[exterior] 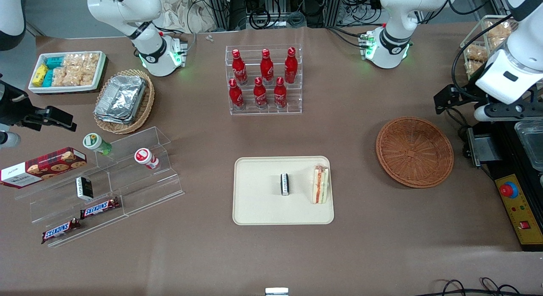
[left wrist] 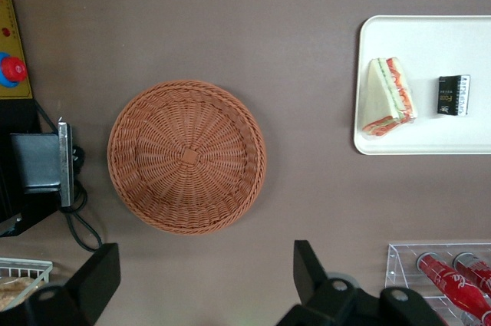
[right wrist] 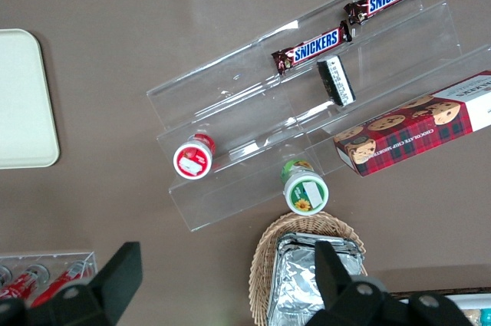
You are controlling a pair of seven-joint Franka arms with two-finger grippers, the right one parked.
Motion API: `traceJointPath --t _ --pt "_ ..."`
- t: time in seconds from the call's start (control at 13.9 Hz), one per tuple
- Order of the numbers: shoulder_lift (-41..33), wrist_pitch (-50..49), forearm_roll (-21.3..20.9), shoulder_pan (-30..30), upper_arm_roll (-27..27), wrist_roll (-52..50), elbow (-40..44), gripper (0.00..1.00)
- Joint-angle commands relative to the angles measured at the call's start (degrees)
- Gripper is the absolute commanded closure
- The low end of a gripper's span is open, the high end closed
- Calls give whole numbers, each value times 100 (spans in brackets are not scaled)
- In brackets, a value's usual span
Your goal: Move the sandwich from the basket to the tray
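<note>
The sandwich [exterior: 320, 185] [left wrist: 390, 96] lies on the cream tray [exterior: 254, 207] [left wrist: 445, 138], near the tray edge that faces the basket. The reddish-brown wicker basket [exterior: 414, 152] [left wrist: 186, 156] is empty and sits beside the tray toward the working arm's end of the table. My gripper [exterior: 445, 101] [left wrist: 203, 276] hangs high above the table beside the basket, farther from the front camera than the basket's middle. It is open wide, with only bare table between the fingers.
A small black packet [exterior: 285, 184] [left wrist: 453, 95] also lies on the tray. A clear rack of red cola bottles [exterior: 264, 79] stands farther from the front camera than the tray. A control box with a red button [exterior: 509, 190] sits beside the basket.
</note>
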State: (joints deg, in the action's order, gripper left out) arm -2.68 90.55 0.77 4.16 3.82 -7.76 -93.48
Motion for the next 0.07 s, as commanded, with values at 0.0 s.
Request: traceJointPath --t 0.0 --pt "-40 -11 2 -12 93 -172 58 0"
